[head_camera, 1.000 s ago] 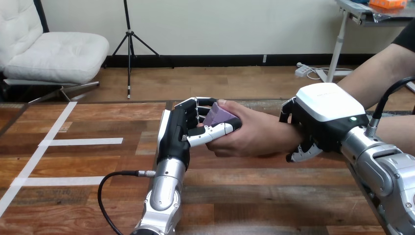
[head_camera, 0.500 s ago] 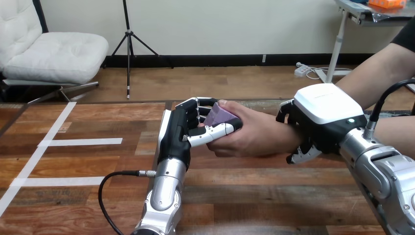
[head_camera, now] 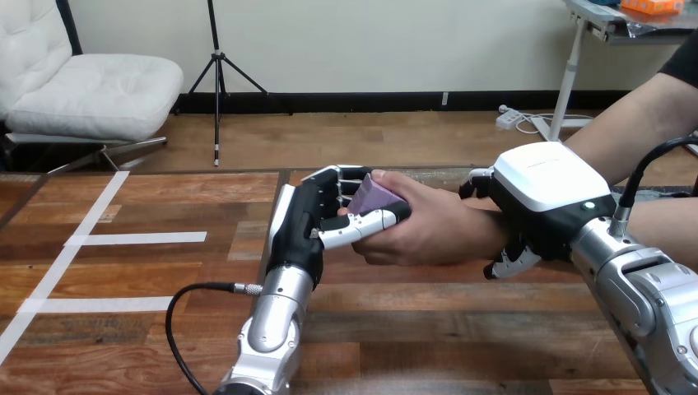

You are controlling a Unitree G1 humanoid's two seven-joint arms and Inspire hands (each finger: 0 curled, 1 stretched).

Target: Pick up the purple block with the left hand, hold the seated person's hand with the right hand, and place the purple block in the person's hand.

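2 robot hands meet the person's hand (head_camera: pixel 432 230) above the surface (head_camera: pixel 165 280). The left hand (head_camera: pixel 306 222) has fingers and thumb curled round the purple block (head_camera: pixel 374 196), pressed against the person's hand. The right hand (head_camera: pixel 539 193) has fingers wrapped round the person's wrist (head_camera: pixel 486 226). Risk: releasing before the person's grasp closes would drop the block onto the surface.

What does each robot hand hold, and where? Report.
Left robot hand: purple block, pinched at its left end, also in the person's hand. Right robot hand: the person's wrist.
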